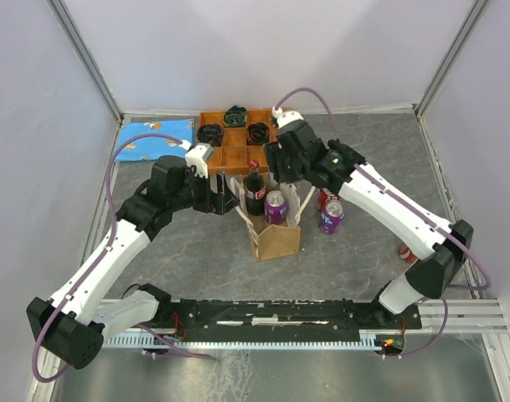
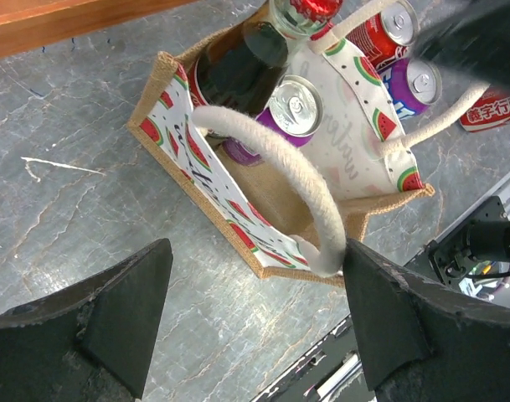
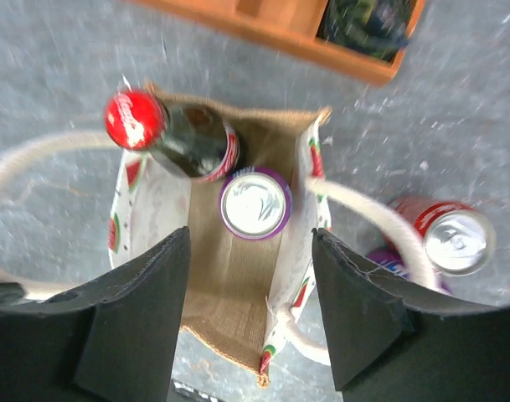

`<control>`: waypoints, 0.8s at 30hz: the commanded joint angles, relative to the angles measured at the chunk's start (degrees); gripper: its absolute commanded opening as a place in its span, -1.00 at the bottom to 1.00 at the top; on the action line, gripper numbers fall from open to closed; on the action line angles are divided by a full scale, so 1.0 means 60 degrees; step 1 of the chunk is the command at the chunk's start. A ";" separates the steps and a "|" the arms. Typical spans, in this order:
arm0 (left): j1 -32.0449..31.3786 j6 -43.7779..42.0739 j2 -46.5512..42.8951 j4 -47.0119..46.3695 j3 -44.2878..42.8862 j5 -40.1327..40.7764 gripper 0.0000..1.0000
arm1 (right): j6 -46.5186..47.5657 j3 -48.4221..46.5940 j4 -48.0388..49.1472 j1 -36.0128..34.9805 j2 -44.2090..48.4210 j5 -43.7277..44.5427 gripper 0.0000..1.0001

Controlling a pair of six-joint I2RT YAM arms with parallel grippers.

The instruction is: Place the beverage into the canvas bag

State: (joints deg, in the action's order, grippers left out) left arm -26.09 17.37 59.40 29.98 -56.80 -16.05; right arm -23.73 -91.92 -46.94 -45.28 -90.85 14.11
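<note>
The tan canvas bag (image 1: 276,240) stands upright and open mid-table, with white loop handles (image 2: 281,165) and a watermelon-print lining. Inside it stand a cola bottle (image 1: 254,189) with a red cap and a purple can (image 1: 275,206). Both show in the left wrist view, bottle (image 2: 238,69) and can (image 2: 293,105), and in the right wrist view, bottle (image 3: 172,134) and can (image 3: 255,203). My left gripper (image 2: 255,327) is open and empty beside the bag's left side, one handle loop close to its right finger. My right gripper (image 3: 250,310) is open and empty above the bag's mouth.
A purple can (image 1: 331,219) and a red can (image 1: 325,199) stand right of the bag. Another red can (image 1: 407,252) lies near the right arm. A wooden compartment tray (image 1: 224,153) with dark items sits behind the bag, a blue patterned cloth (image 1: 157,139) at back left.
</note>
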 commanded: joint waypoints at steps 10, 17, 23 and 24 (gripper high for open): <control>0.0046 -0.0140 -0.0479 0.0028 0.0348 -0.0485 0.74 | 0.0142 -0.2687 -0.1163 0.1426 -0.0352 -0.0486 0.18; 0.0051 -0.0140 -0.0387 0.0028 0.0393 -0.0530 0.74 | -0.0273 -0.1009 -0.0463 -0.0137 0.0036 0.0307 0.13; 0.0026 -0.0111 -0.0279 0.0028 0.0369 -0.0610 0.74 | -0.0490 -0.0009 -0.0262 -0.0777 -0.0053 0.1031 0.16; 0.0026 -0.0107 -0.0263 0.0019 0.0367 -0.0619 0.74 | -0.0505 0.0189 -0.0160 -0.0787 -0.0086 0.1075 0.20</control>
State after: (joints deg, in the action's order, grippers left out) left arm -26.09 17.34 57.82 31.20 -54.54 -18.17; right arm -24.97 -93.97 -51.11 -50.04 -92.53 16.64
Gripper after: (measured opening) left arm 0.872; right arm 0.573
